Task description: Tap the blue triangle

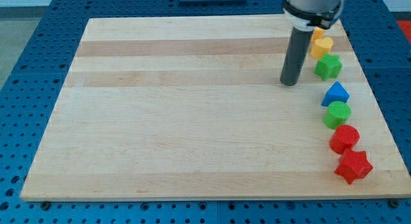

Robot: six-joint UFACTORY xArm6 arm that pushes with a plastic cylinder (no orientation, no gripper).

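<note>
At the counter's (192, 121) right edge, the blue triangle (335, 94) is seen in a col. of blocks, between the green block (328, 67) above and the green cylinder (337, 113) below. No claw is fitted, so no open/closed state applies; the rod's tip (290, 82) is set down left of and slightly above the triangle, near but apart. A short push right and twd. the view's bottom is judged necessary.

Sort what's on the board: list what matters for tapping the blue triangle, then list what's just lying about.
For the job:
- blue triangle, near the view's right edge
- my tip, up and to the view's left of it, not touching

Lying about:
- yellow blocks
- green star-like block
- green round block
- red round block
- red star block
</note>
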